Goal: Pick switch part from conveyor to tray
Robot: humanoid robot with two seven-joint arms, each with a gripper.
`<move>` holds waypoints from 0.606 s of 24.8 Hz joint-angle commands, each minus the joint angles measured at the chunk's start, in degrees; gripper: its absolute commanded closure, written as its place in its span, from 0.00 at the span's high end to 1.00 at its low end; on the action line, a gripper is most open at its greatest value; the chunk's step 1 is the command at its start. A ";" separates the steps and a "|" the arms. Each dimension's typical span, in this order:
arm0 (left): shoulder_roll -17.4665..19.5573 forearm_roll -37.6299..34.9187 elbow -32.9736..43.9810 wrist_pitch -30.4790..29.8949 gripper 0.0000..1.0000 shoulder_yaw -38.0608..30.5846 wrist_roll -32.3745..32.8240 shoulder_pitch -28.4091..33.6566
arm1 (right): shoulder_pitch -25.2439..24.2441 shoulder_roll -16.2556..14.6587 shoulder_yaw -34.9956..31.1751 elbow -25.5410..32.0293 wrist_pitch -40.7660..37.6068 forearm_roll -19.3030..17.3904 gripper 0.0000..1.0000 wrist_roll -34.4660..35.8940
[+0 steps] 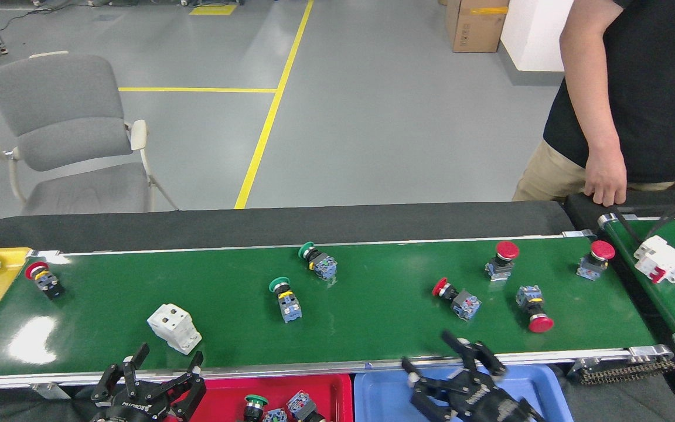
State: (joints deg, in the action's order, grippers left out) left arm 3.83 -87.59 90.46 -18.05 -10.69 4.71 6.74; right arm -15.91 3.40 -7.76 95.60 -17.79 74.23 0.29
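Both claws, left (150,384) and right (460,372), are hovering spread apart and empty; red plastic tray (220,398) is holding three switch parts (254,405), several waiting on glossy dark-green conveyor (372,316).

Head view: looked forward and down from my head, close above the conveyor (326,305).
Shared: none, single view.
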 commanded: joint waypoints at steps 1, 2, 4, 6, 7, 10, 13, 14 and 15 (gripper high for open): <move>0.39 -0.13 -0.72 0.73 1.00 -0.30 -0.23 -1.29 | -0.61 -0.24 -0.33 2.40 6.98 -0.13 0.98 1.47; 0.39 -0.13 -1.60 1.08 1.00 -0.30 -0.23 -1.99 | -0.53 -0.15 -0.24 2.57 7.77 0.04 0.98 1.20; 0.48 -0.13 -4.06 2.40 1.00 -0.30 -0.23 -4.54 | 2.37 -0.24 0.37 2.40 8.82 2.50 0.98 0.68; 0.65 -0.13 -6.96 3.37 1.00 -0.30 -0.23 -7.35 | 5.89 0.37 4.50 1.34 9.53 7.51 0.98 -1.61; 0.92 -0.13 -8.19 3.54 1.00 -0.30 -0.23 -8.58 | 7.20 0.73 6.70 0.12 10.05 8.48 0.98 -2.75; 1.97 -0.13 -10.74 3.98 0.78 -0.30 -0.67 -10.69 | 12.39 1.08 12.77 -2.61 16.73 9.27 0.98 -4.07; 2.23 0.58 -11.97 3.98 0.15 -0.48 -0.85 -10.61 | 17.93 0.73 20.24 -8.15 23.50 9.71 0.99 -6.00; 2.06 0.75 -12.32 3.90 0.09 -0.83 -0.93 -10.61 | 19.51 0.73 21.99 -9.81 24.38 9.71 0.99 -6.18; 1.97 0.93 -12.23 3.81 0.05 -0.83 -1.55 -10.61 | 21.00 0.73 23.31 -11.31 24.82 9.71 0.99 -6.27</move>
State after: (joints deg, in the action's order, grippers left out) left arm 5.63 -86.98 77.80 -14.23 -11.24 4.16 -3.28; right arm 3.50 4.35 14.38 84.87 4.66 83.85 -5.50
